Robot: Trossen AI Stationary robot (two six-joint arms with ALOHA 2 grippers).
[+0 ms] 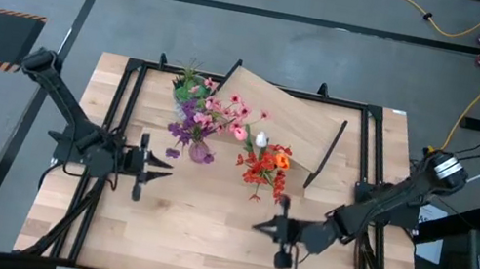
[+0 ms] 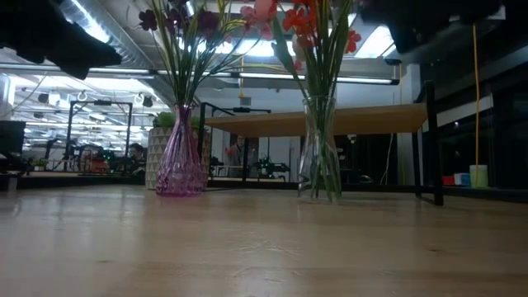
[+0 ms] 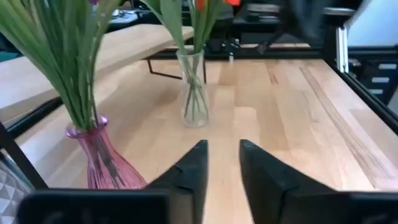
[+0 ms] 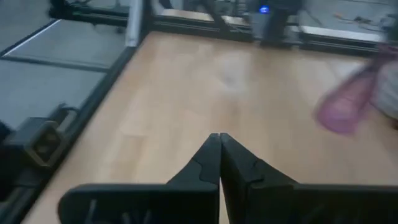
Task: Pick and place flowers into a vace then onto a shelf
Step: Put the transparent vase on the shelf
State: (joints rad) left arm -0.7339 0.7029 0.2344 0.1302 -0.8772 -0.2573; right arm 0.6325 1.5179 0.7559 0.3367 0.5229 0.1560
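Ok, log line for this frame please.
left gripper: open, empty | right gripper: shut, empty | flowers: in vases | shelf: bare

Dark jointed arms, black tapered fingers, black cabling

Two vases: one purple, one clear; one shelf.

I see two vases of flowers side by side before the shelf, grippers flanking.
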